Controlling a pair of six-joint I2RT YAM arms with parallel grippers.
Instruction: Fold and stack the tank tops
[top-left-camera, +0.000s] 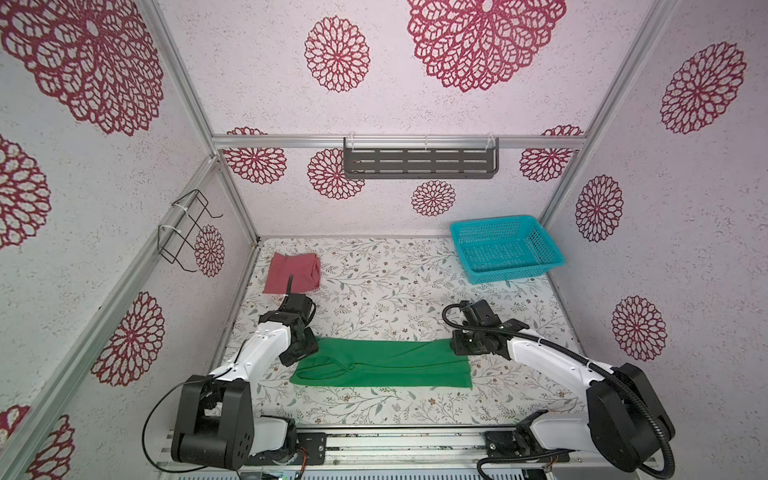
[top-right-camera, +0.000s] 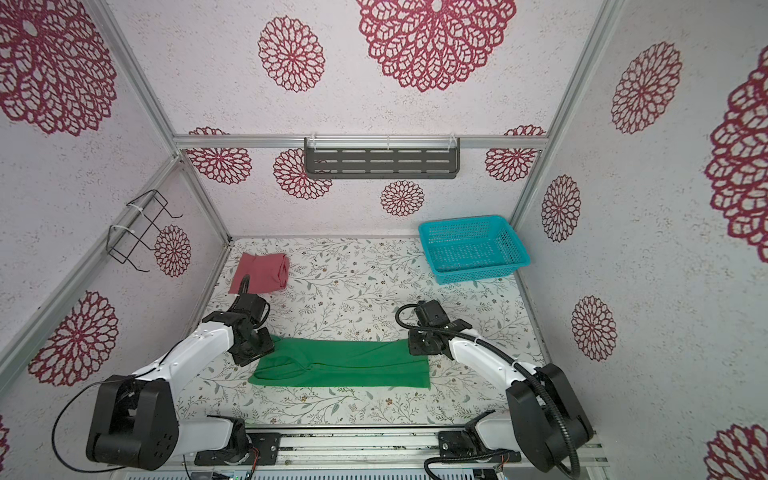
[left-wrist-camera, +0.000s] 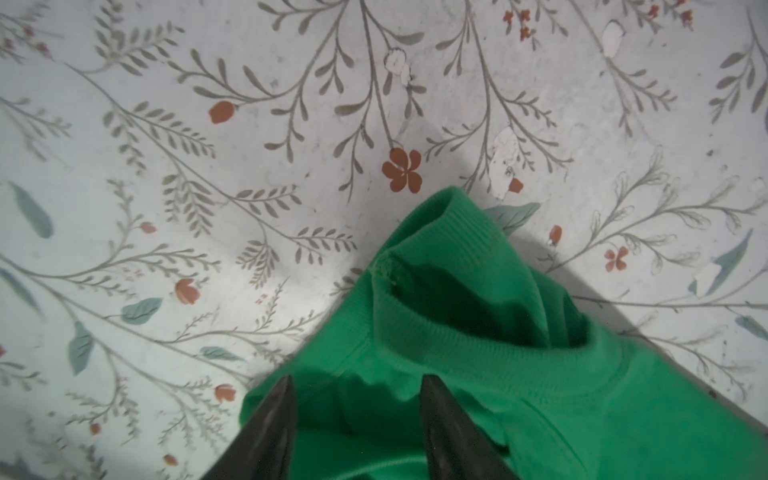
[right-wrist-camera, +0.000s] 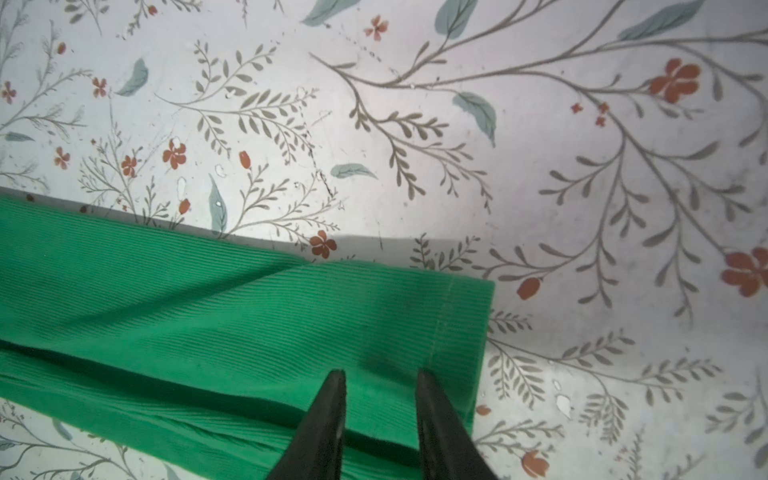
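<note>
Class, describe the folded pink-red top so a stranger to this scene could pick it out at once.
Start at the flower-patterned table and look to its far left corner. A small folded cloth lies there: the pink-red top. The green top lies long near the front, and the basket at far right is turquoise plastic.

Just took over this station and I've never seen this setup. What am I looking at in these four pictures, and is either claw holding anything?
Two robot arms reach over a flowered table, each ending in a two-fingered gripper. Both top views look down on the whole scene; the wrist views come from a camera on each arm, looking past its fingers. On the table lie a green tank top, folded into a long strip between the arms, a folded pink tank top far left, and a turquoise basket far right. The left gripper and right gripper sit over the strip's two ends, fingers apart, holding nothing.
</note>
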